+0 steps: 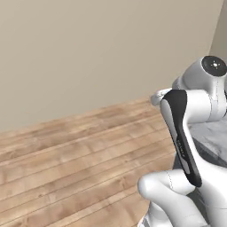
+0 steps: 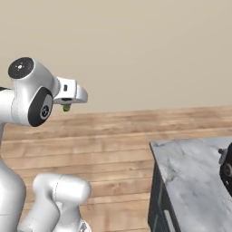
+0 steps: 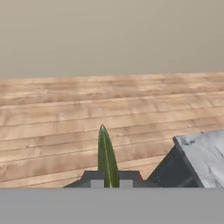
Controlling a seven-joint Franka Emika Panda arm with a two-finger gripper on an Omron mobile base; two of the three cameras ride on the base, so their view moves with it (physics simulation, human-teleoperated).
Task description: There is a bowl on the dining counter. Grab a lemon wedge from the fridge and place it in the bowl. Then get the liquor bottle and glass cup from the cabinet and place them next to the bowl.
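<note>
Jaws pinch a green lemon wedge (image 3: pixel 107 157) above the wooden floor (image 3: pixel 65 122), the marble worktop (image 3: pixel 205 155) corner at four o'clock in the hand view

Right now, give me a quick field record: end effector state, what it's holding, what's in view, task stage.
end effector: shut on the lemon wedge
lemon wedge: thin green-yellow sliver standing up between the fingertips in the hand view; a small green bit under the hand in the right base view
dining counter: marble top over dark front, its corner ahead and to the right
floor: wood planks ahead, plain beige wall behind
bowl: cannot tell where it is
task stage: wedge in hand, not yet placed
</note>
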